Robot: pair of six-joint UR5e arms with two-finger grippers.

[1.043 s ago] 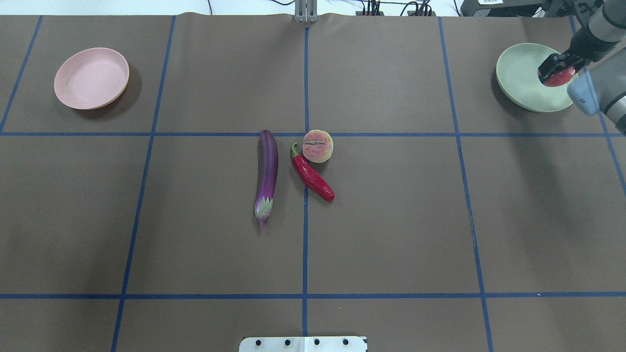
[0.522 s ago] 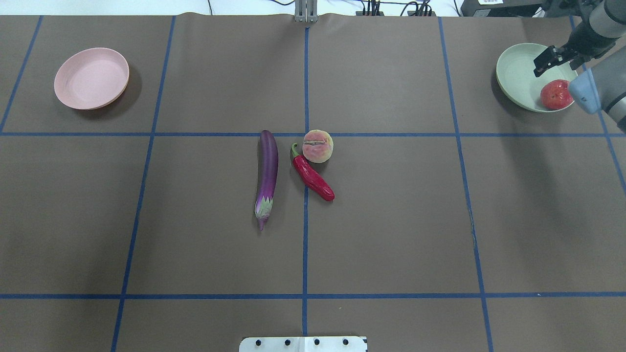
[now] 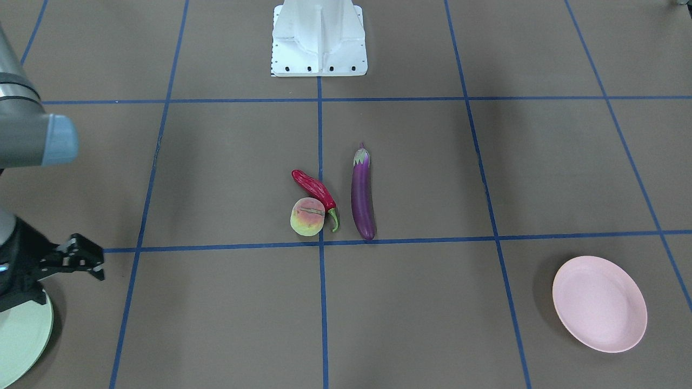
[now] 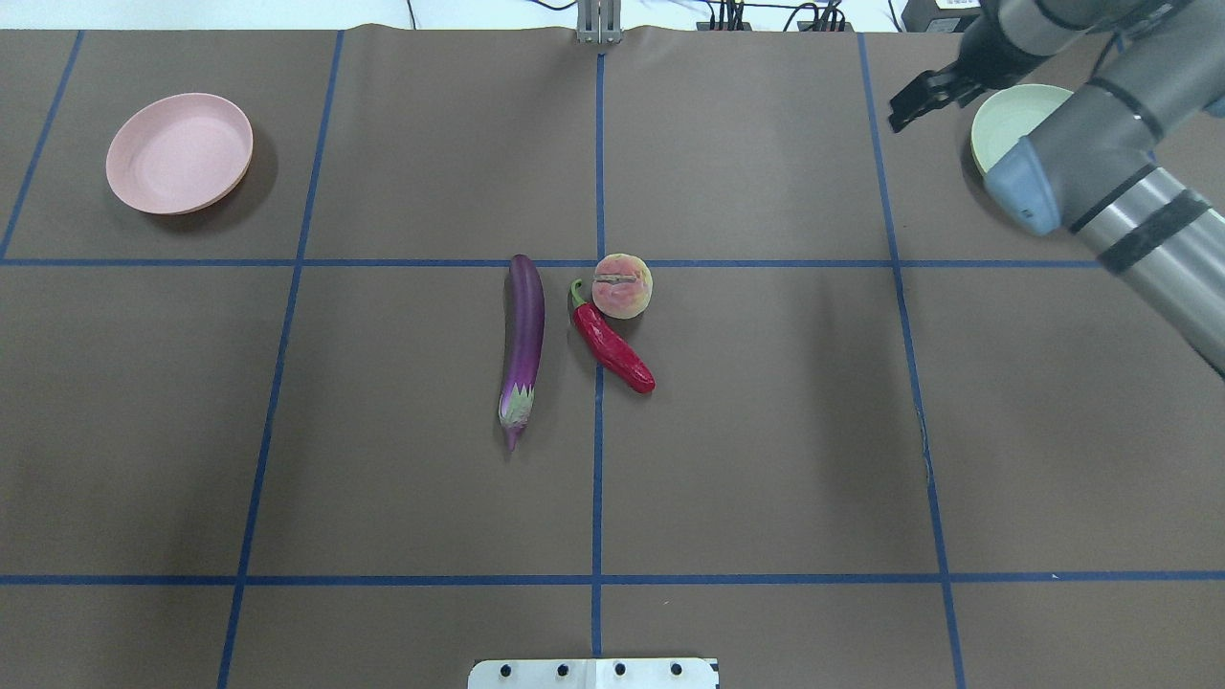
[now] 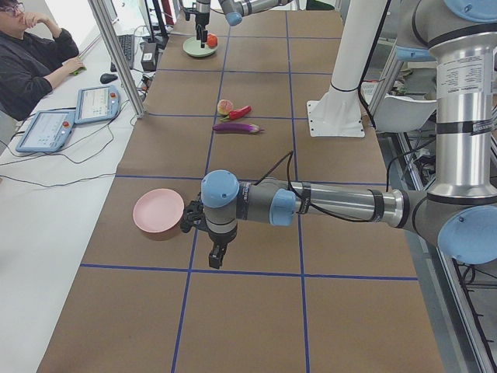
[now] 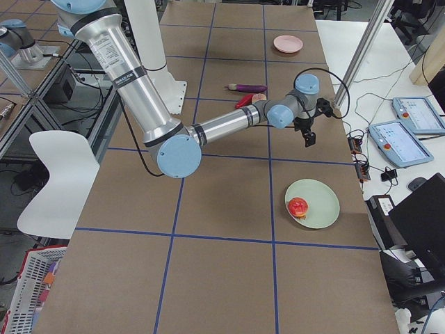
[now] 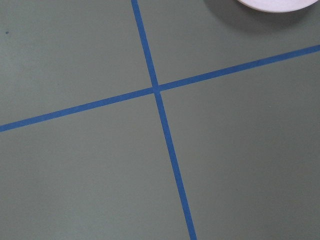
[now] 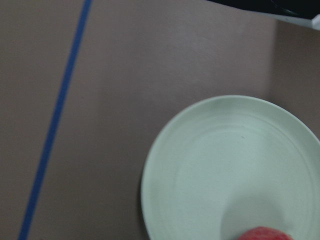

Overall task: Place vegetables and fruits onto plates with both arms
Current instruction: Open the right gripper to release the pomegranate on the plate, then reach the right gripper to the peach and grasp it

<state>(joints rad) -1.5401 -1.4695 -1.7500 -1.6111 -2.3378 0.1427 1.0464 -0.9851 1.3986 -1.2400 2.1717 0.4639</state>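
Mottled red pomegranate (image 6: 297, 206) sits in mint plate (image 6: 321, 195); right pincer (image 3: 95, 261) gapes empty, left pincer (image 5: 210, 247) unclear.

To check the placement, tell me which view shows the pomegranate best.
Exterior right: the pomegranate sits whole on the green plate. Exterior left shows it tiny and far; the right wrist view catches only an edge; overhead, the right arm hides it.

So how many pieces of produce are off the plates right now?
3, mid-table: eggplant, chili pepper, peach. The pomegranate lies on the green plate. None seems hidden.
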